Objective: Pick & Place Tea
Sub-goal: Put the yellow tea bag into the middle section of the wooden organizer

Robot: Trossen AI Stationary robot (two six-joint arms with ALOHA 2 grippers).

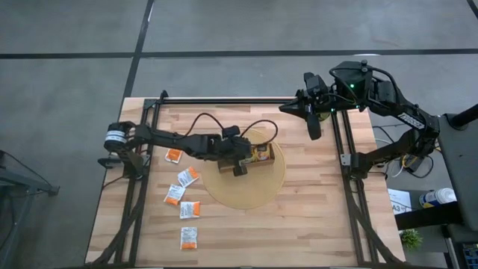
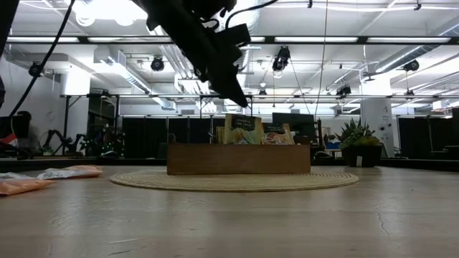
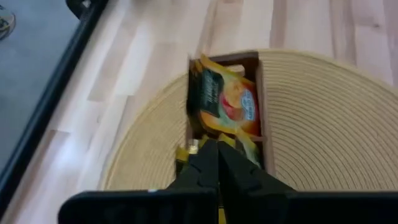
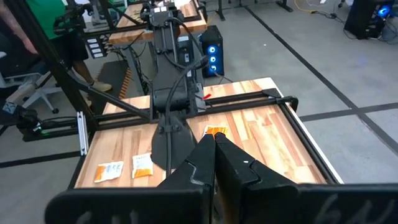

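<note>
One shut left pincer partly hides the tray.

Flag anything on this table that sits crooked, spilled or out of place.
Five tea sachets lie loose on the table beside the round mat, each at its own angle. Sachets in the wooden tray stand leaning and poke above its rim. The left gripper is shut over the tray. Nothing looks damaged.
</note>
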